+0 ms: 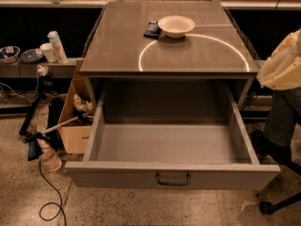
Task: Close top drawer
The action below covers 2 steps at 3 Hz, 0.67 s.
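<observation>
The top drawer (117, 175) is a large deep grey metal drawer. It stands pulled far out from under the grey table top (117, 46), and its inside is bare. A small dark handle (173, 179) sits at the centre of its front panel. My gripper is partly out of view. Only a cream-coloured part of it shows at the right edge, level with the table top and to the right of the drawer.
A white bowl (176, 26) and a small dark object (152, 29) sit at the back of the table top. A cardboard box (75, 126), tools and a floor cable (49, 206) lie left of the drawer. A chair base (277, 204) is at the right.
</observation>
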Tool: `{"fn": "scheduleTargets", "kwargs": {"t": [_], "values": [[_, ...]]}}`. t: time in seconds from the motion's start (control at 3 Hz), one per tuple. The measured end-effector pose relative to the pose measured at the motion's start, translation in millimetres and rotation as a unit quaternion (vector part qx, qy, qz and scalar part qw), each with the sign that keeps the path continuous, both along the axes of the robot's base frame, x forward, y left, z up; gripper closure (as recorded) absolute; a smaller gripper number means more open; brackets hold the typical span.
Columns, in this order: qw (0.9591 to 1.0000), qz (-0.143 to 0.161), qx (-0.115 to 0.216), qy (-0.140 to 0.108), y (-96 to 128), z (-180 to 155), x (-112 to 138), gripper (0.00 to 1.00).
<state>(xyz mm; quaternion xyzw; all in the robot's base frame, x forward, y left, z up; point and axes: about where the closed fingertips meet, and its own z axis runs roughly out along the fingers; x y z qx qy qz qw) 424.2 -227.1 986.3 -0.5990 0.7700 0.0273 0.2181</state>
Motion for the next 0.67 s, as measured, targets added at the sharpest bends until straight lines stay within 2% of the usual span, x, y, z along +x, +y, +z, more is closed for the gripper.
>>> {"fn": "scheduleTargets", "kwargs": {"t": [0.33, 0.67], "values": [[0.9999, -0.005, -0.003, -0.014, -1, 1, 1, 1.00], [0.9992, -0.012, -0.001, -0.037, -6, 1, -10, 1.00]]}}
